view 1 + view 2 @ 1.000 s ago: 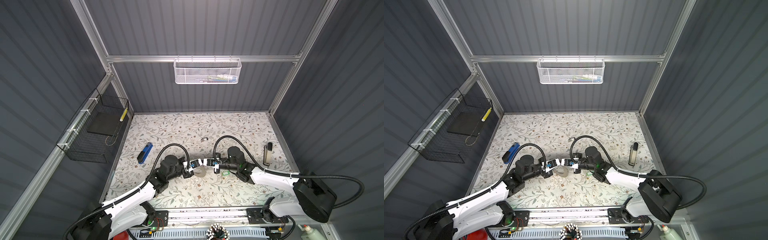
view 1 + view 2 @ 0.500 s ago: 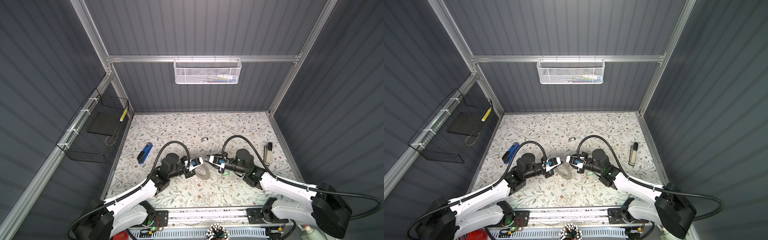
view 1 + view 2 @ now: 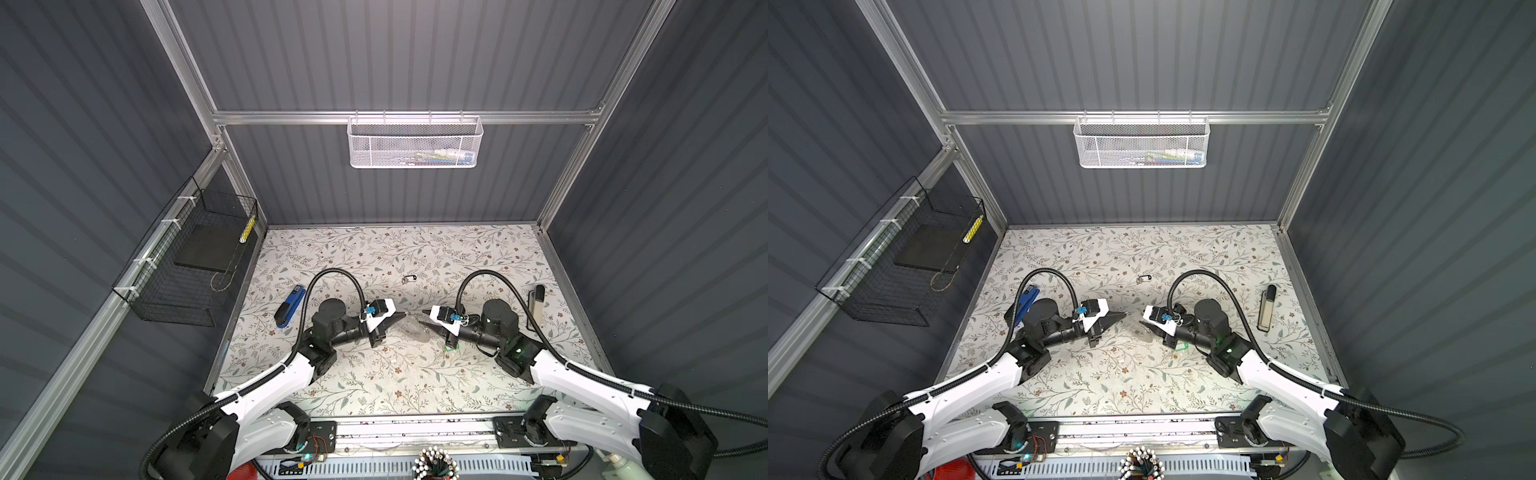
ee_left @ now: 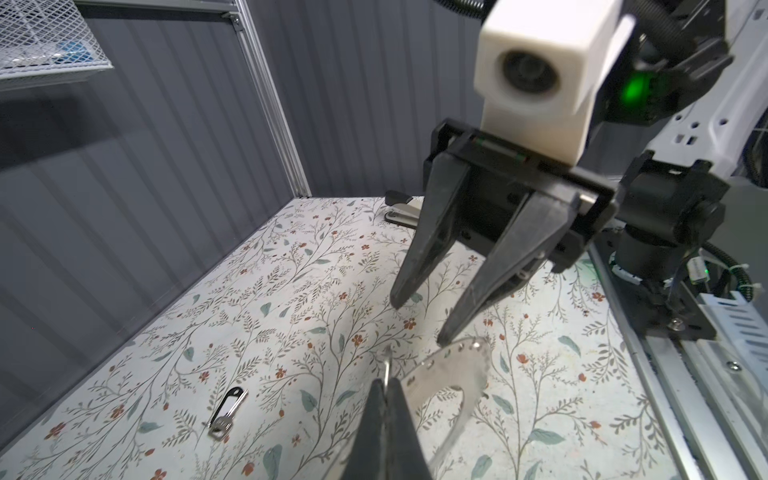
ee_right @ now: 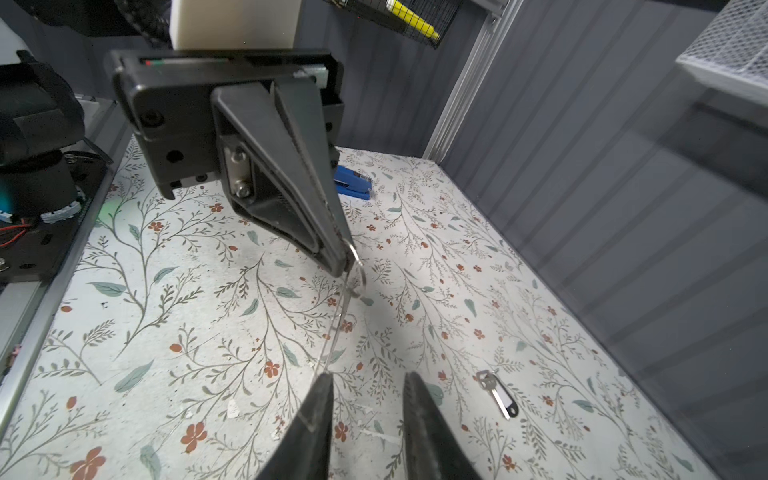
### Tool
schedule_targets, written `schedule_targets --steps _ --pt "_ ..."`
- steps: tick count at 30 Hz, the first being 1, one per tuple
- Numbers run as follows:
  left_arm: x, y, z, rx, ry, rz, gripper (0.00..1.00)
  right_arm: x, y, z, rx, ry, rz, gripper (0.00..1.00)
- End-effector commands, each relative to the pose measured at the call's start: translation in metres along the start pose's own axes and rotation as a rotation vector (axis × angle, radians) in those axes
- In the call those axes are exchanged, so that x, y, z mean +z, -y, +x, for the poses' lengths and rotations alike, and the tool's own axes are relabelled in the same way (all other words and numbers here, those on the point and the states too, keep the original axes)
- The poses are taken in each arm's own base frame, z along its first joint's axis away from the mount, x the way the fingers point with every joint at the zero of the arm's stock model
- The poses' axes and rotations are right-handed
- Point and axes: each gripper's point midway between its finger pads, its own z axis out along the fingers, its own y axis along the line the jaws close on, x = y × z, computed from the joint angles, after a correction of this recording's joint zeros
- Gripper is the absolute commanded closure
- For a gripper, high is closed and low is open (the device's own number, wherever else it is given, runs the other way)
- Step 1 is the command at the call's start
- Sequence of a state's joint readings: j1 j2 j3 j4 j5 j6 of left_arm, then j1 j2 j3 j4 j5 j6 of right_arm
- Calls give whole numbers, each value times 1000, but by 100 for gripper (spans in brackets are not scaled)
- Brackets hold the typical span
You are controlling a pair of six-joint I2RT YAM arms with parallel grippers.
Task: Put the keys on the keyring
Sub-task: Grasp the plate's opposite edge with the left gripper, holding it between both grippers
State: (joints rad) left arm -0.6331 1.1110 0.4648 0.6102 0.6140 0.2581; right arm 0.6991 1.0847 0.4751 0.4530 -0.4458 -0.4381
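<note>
Your worktop point(image 3: 374, 382) is a pale sheet printed with leafy sprigs and small red flowers. It is boxed in by dark grey ribbed walls point(image 3: 415, 62) on an aluminium frame point(image 3: 407, 117). A white mesh basket point(image 3: 413, 143) hangs on the far wall, and its contents are too blurred to name. On the left wall a black wire basket point(image 3: 187, 266) holds a dark flat slab and something yellow.

Both arms meet at mid-worktop, tips facing each other. Your left claw point(image 3: 405, 315) is pressed together on the keyring point(image 4: 453, 374), pinching its rim so that the flat ring hangs clear of the surface. Your right claw point(image 4: 422, 320) stands spread. In the left wrist view one fingertip point(image 4: 446, 336) is at the ring's outer edge, but you cannot tell from these views whether it touches.

The black-headed key point(image 3: 409, 279) lies flat on the floral sheet, just on the far side of the two claws and apart from both. The green tag key point(image 3: 451, 348) lies on the sheet under the right arm's wrist, mostly hidden. In both top views only its green frame peeks out.

A blue stapler point(image 3: 290, 307) rests near the left edge, and a slim beige tool point(image 3: 535, 299) with a black end rests near the right edge.
</note>
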Motion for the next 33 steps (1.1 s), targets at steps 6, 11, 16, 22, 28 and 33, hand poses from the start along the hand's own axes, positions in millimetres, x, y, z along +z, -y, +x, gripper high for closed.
schedule_targets --steps 6,11,16,22,28,33 --pt "5 2 -34 6 110 74 100 10 -4 -16 51 67 -75 70" --pt "6 4 -35 -4 122 93 100 13 -5 -25 72 112 -98 73" --pt "7 5 -38 -8 133 102 100 14 -6 -32 88 158 -114 75" --pt "6 5 -39 -4 126 106 100 10 -5 -38 127 212 -140 78" --pt "5 7 -39 -5 125 111 100 7 -7 -43 132 241 -160 79" --pt "5 7 -42 -2 126 116 100 8 -8 -43 134 236 -177 82"
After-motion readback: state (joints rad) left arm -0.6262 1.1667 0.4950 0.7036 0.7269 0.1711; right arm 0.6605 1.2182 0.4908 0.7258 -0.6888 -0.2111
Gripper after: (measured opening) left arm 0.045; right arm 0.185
